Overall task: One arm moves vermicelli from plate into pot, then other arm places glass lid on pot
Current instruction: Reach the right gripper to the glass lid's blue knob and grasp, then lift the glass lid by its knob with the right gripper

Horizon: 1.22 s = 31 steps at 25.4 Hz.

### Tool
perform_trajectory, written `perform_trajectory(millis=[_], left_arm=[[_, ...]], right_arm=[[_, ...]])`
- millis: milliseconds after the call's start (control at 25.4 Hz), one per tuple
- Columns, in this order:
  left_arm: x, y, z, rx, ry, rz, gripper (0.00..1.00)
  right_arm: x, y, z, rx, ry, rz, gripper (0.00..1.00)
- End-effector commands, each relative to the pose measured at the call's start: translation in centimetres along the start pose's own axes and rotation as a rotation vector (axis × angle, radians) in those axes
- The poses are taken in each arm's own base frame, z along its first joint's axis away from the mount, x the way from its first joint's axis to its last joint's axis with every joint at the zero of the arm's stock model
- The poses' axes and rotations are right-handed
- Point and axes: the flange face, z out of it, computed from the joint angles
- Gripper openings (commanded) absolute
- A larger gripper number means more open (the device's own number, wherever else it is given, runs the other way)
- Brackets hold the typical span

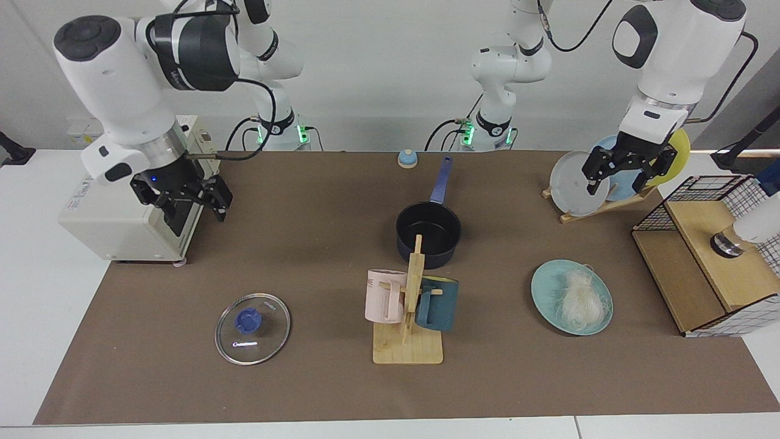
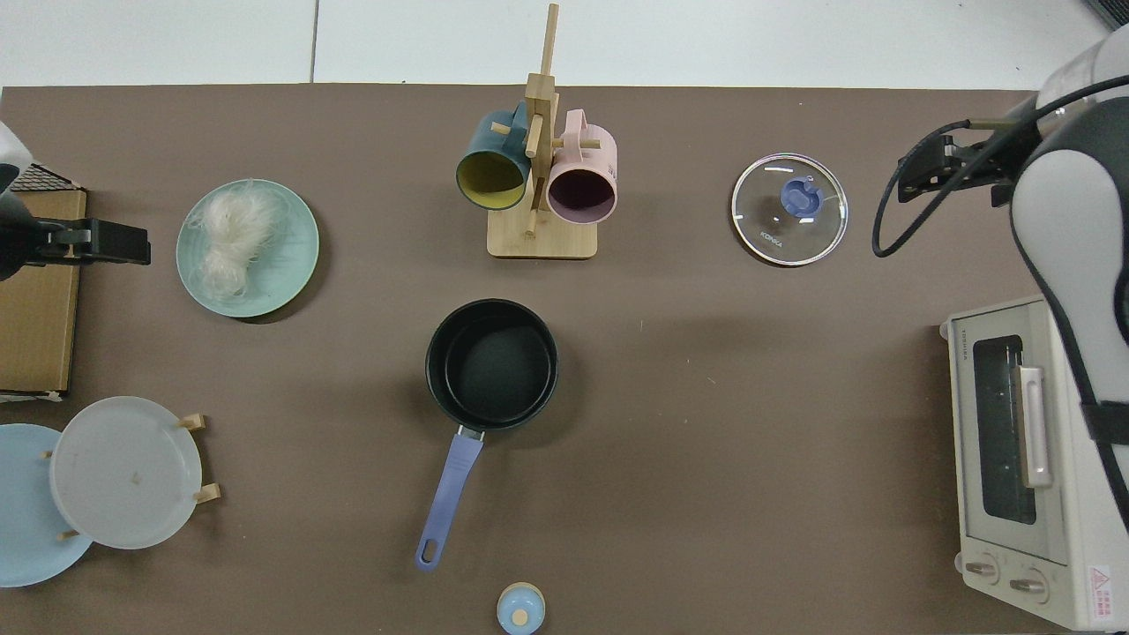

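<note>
The vermicelli [image 1: 577, 297] [image 2: 231, 238] lies in a whitish tangle on the teal plate [image 1: 546, 285] [image 2: 293, 265]. The dark pot [image 1: 428, 230] [image 2: 491, 363] stands mid-table with nothing in it, its blue handle pointing toward the arm bases. The glass lid [image 1: 252, 328] [image 2: 789, 208] with its blue knob lies flat on the mat. My right gripper [image 1: 194, 207] [image 2: 937, 168] hangs open in front of the toaster, behind and to the side of the lid. My left gripper [image 1: 616, 178] [image 2: 104, 242] waits open high up beside the plate.
A toaster oven [image 1: 116, 210] [image 2: 1023, 450] sits by the right arm. A wooden mug rack [image 1: 407, 341] [image 2: 540, 238] with two mugs stands in front of the pot. A dish rack [image 1: 576, 183] [image 2: 123, 472], a wire basket [image 1: 713, 256] and a small blue bell [image 1: 407, 158] are nearby.
</note>
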Motion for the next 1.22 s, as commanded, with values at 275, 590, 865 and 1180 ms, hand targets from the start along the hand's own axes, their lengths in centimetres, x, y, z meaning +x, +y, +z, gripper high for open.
perform_trajectory(millis=[275, 590, 865, 1180], left_arm=[[-0.5, -0.3, -0.2, -0.006, -0.008, -0.006, 1.0], [-0.5, -0.3, -0.2, -0.006, -0.008, -0.008, 1.0], [-0.5, -0.3, -0.1, -0.006, -0.01, -0.008, 1.0], [-0.5, -0.3, -0.2, -0.006, -0.009, -0.008, 1.0]], right_arm=[[4.9, -1.4, 4.3, 0.023, 0.066, -0.024, 0.99], [6.4, -1.9, 7.4, 0.026, 0.078, -0.026, 0.99], [7.3, -2.3, 10.6, 0.026, 0.061, -0.029, 0.99], [8.1, -2.6, 13.6, 0.028, 0.061, -0.03, 0.99]])
